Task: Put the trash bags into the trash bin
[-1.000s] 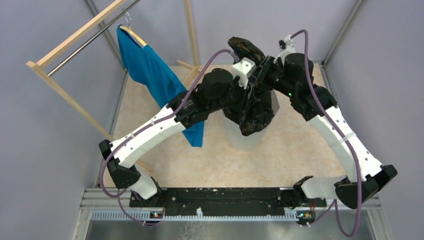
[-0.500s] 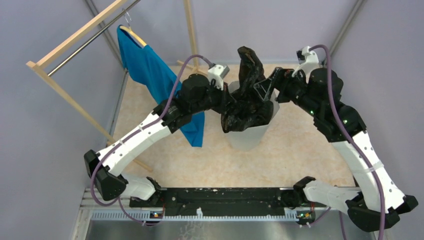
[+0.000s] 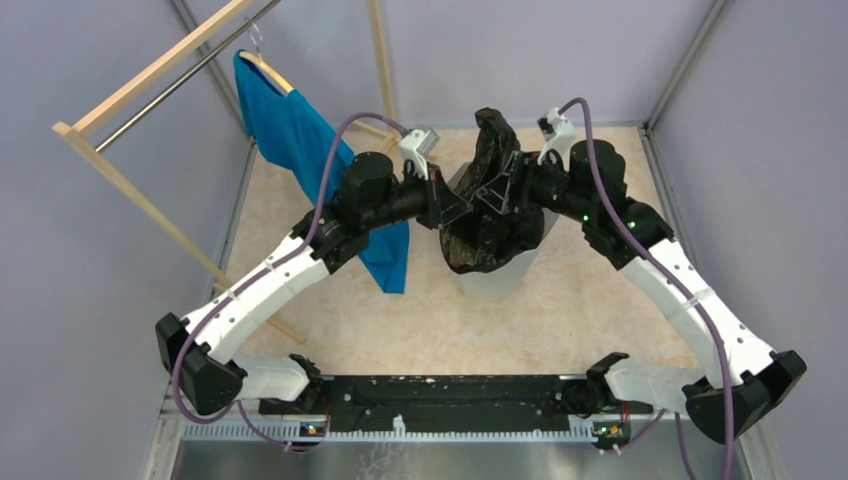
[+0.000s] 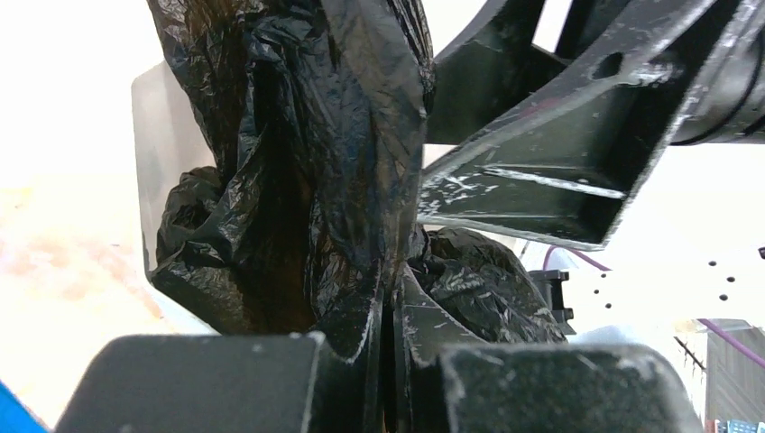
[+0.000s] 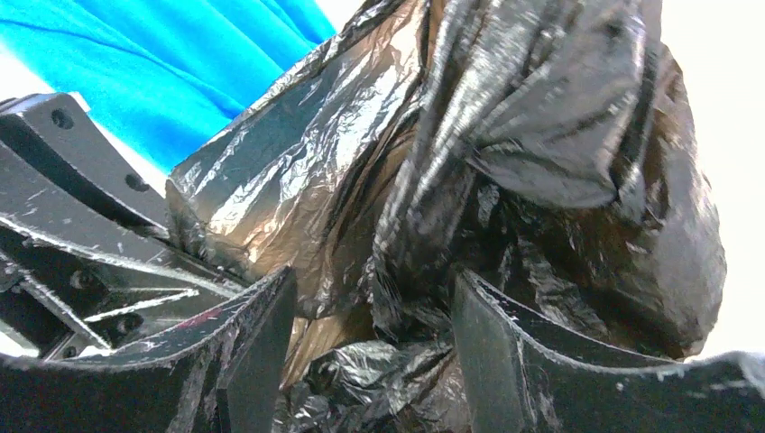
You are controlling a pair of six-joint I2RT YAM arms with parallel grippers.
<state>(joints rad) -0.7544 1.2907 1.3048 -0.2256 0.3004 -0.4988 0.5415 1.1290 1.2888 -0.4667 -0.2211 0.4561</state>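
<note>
The black crinkled trash bag (image 3: 495, 235) is bunched over the mouth of the frosted-white trash bin (image 3: 492, 283), with one end standing up above it. My left gripper (image 3: 455, 210) is shut on a fold of the bag's film, seen up close in the left wrist view (image 4: 388, 311). My right gripper (image 3: 497, 192) is at the bag's upper part from the right. Its jaws stand wide apart (image 5: 370, 338) with bag film (image 5: 505, 162) bulging between them, not clamped. The bin wall (image 4: 167, 135) shows behind the bag.
A blue T-shirt (image 3: 300, 140) hangs on a wooden rack (image 3: 150, 80) at the back left, close to my left arm; it also shows in the right wrist view (image 5: 180, 63). Grey walls enclose the beige floor (image 3: 600, 290).
Both wrists have come down toward the bin and the bag's raised end has sunk lower. The bag has spread more over the bin's mouth.
</note>
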